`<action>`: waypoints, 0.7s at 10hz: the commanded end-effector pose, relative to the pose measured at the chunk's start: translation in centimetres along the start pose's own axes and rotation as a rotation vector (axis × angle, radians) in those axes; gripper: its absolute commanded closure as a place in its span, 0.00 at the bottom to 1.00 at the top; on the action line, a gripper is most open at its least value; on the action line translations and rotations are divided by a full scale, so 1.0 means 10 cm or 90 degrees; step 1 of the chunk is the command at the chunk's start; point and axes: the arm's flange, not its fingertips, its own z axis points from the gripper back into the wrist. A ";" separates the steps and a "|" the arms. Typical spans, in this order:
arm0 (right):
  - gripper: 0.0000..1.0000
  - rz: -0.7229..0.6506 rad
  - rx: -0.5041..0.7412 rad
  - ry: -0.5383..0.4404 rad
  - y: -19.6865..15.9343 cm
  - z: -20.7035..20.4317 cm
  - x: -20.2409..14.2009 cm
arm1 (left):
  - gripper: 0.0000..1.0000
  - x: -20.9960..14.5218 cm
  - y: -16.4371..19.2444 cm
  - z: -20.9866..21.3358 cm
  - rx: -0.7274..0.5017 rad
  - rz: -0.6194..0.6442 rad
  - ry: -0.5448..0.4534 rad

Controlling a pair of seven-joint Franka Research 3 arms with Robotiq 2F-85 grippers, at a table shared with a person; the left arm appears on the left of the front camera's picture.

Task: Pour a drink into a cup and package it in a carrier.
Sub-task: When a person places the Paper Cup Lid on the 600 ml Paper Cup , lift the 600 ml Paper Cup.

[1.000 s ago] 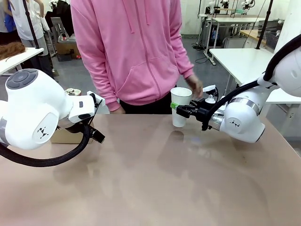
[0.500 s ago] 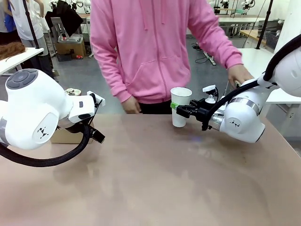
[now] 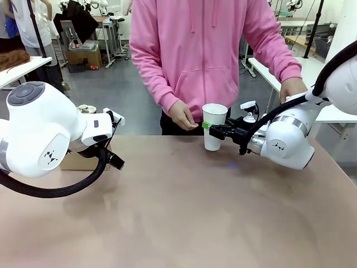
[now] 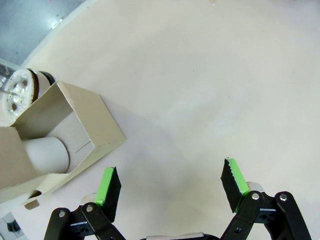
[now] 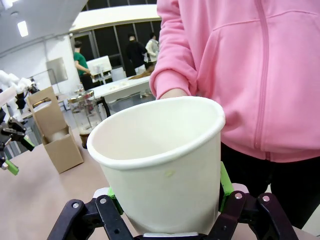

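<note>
While the right gripper (image 3: 213, 131) clamps the white cup (image 3: 215, 114), the left gripper (image 4: 171, 175) stands spread, the carrier (image 4: 92, 120) seemingly just beside one finger.

From my end it read as a robotics lab: I saw a white worktable (image 3: 25, 68), grey floor (image 3: 111, 89), people (image 5: 137, 50) standing at far benches, and a ceiling strip light (image 5: 22, 28).

Empty white cup (image 3: 214, 125) upright; brown carrier (image 5: 62, 150) beside jug (image 5: 84, 111).
</note>
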 end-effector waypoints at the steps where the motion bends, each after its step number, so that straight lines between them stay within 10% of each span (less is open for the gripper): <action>1: 0.20 -0.001 -0.008 -0.005 0.03 -0.03 0.02 | 0.00 0.00 0.01 0.00 -0.001 0.001 -0.001; 7: 0.20 -0.001 -0.008 -0.005 0.03 -0.03 0.02 | 0.00 0.00 0.01 0.00 -0.001 0.001 -0.001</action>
